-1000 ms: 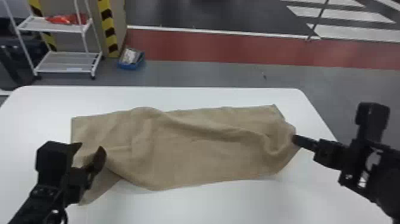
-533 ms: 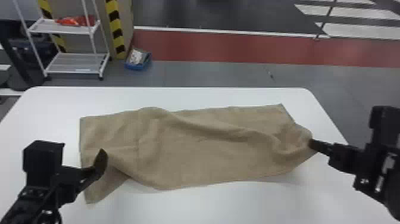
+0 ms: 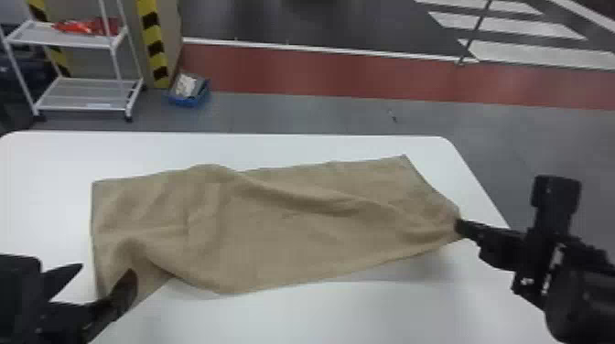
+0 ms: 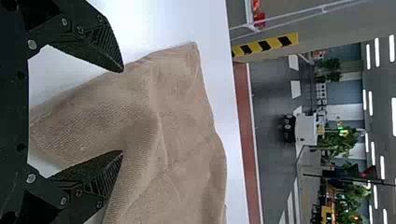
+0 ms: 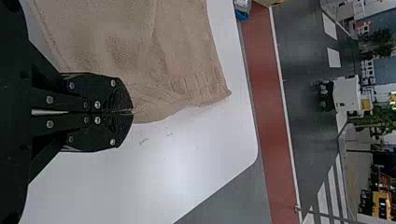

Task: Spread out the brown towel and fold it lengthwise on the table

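Observation:
The brown towel [image 3: 293,228] lies as a long, wrinkled strip across the white table, its near left part bunched with a raised fold. At its left end, my left gripper [image 3: 105,274] is open over the near left corner. In the left wrist view, the left gripper [image 4: 122,112] has its fingers wide apart, with towel [image 4: 177,130] seen beyond the gap. My right gripper [image 3: 459,227] is at the towel's right end, holding its edge. The right wrist view shows the right gripper [image 5: 132,112] closed on the towel's edge [image 5: 154,100], which puckers at the tips.
The white table [image 3: 274,146] has bare surface around the towel. Its rounded far right corner lies beyond the right arm. On the floor behind stand a white shelf cart [image 3: 73,41] and a blue box [image 3: 188,91].
The left gripper's fingers have spread apart. The towel's near left part is bunched a little differently, while the right gripper has kept its hold on the right end.

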`<control>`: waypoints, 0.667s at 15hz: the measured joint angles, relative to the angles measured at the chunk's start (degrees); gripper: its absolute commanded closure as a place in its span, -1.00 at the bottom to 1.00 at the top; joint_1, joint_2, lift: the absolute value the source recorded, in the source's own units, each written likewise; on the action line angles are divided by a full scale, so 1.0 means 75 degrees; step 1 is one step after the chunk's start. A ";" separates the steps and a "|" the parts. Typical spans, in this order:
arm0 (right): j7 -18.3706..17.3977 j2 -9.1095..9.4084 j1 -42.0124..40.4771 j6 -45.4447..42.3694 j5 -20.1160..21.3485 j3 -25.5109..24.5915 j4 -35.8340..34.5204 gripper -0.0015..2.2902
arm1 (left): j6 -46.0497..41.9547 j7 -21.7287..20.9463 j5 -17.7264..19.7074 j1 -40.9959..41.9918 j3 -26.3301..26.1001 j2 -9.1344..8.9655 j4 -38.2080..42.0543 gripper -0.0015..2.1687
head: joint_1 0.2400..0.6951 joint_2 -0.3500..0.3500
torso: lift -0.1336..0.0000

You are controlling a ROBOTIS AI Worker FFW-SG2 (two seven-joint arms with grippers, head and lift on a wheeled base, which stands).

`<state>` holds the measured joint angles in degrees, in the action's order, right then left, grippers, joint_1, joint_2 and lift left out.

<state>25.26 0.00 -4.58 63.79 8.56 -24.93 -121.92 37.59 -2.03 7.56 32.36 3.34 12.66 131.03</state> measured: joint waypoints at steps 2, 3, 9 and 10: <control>0.0046 0.0000 -0.0010 -0.0108 -0.0011 -0.0143 0.0059 0.32 | 0.0399 -0.0139 -0.0033 0.0127 -0.0013 0.0000 0.0106 -0.69 | 1.00 -0.57 | -0.85; 0.0054 0.0000 -0.0015 -0.0144 -0.0024 -0.0180 0.0068 0.32 | 0.0647 -0.0169 -0.0102 0.0171 -0.0025 0.0001 0.0167 -0.69 | 1.00 -0.58 | -0.85; 0.0087 0.0000 -0.0044 -0.0208 -0.0143 -0.0206 0.0063 0.32 | 0.1010 -0.0150 -0.0573 0.0334 -0.0043 0.0023 0.0283 -0.52 | 1.00 -0.54 | -0.85; 0.0089 0.0000 -0.0047 -0.0202 -0.0145 -0.0204 0.0056 0.32 | 0.1008 -0.0160 -0.0582 0.0337 -0.0027 0.0023 0.0283 -0.52 | 1.00 -0.53 | -0.85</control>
<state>25.93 0.00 -4.93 62.27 7.48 -26.46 -121.50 45.15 -3.23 3.20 34.89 3.13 12.83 133.15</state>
